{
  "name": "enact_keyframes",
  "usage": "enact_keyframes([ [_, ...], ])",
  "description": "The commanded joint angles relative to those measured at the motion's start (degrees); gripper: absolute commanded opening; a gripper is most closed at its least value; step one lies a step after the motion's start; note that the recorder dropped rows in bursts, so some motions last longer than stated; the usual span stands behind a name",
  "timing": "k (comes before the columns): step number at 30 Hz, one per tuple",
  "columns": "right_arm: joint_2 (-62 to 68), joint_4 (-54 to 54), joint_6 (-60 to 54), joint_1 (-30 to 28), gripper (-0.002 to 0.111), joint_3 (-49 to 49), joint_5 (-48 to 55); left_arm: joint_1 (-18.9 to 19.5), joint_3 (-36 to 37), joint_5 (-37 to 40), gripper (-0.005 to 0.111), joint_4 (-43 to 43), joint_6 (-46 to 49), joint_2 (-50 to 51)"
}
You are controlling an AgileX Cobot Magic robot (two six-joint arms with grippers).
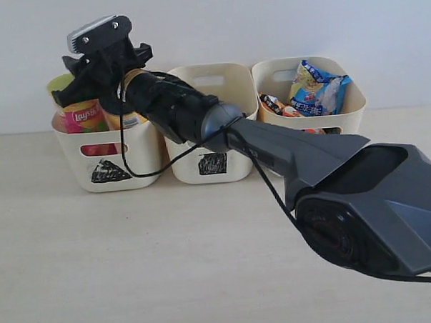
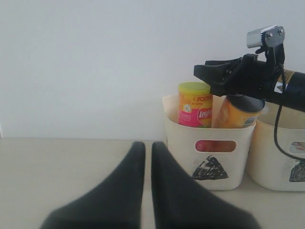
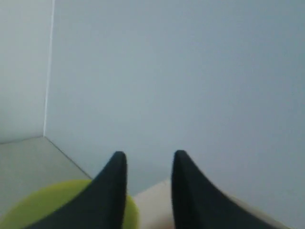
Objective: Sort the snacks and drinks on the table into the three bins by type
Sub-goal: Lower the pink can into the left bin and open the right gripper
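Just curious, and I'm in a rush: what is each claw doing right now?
Left gripper: closed, holding nothing.
Right gripper: open, holding nothing.

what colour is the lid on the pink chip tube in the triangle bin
The lid is yellow-green; the left wrist view shows it best.

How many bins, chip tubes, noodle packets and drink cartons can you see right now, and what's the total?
Bins: 3 (left bin, middle bin, right bin)
Chip tubes: 2 (pink tube, yellow-orange tube)
Noodle packets: 2 (blue packet, orange-black packet)
Drink cartons: 0 in view
Total: 7
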Motion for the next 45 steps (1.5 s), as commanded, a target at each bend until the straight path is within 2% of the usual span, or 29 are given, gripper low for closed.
enact_keyframes([
  [1,-5.2,0.3,-3.2,-0.6,0.000,-0.6,16.8,0.2,0.2,-0.7,0.004,-0.7,-0.1,-0.2],
  [5,-11.0,0.1,-8.6,-2.4,0.000,-0.6,32.1,0.2,0.2,-0.1,0.004,-0.7,-0.1,-0.2],
  [9,-12.9,1.9,-19.2,-2.2,0.000,-0.6,39.9,0.2,0.2,-0.1,0.004,-0.7,-0.1,-0.2],
  [11,-13.8,7.1,-30.4,-2.2,0.000,-0.6,48.5,0.2,0.2,-0.1,0.004,-0.7,-0.1,-0.2],
  [17,-15.2,8.8,-30.2,-3.4,0.000,-0.6,68.0,0.2,0.2,-0.1,0.004,-0.7,-0.1,-0.2],
  [20,-16.2,14.8,-32.3,-3.4,0.000,-0.6,72.1,0.2,0.2,-0.1,0.004,-0.7,-0.1,-0.2],
  [28,-17.9,26.9,-36.4,-3.4,0.000,-0.6,76.5,0.2,0.2,-0.1,0.004,-0.7,-0.1,-0.2],
  [39,-18.0,44.0,-45.7,-3.3,0.000,-0.6,65.3,0.2,0.2,-0.1,0.004,-0.7,-0.1,-0.2],
  [45,-18.0,46.7,-43.7,-3.3,0.000,-0.6,71.7,0.2,0.2,-0.1,0.004,-0.7,-0.1,-0.2],
])
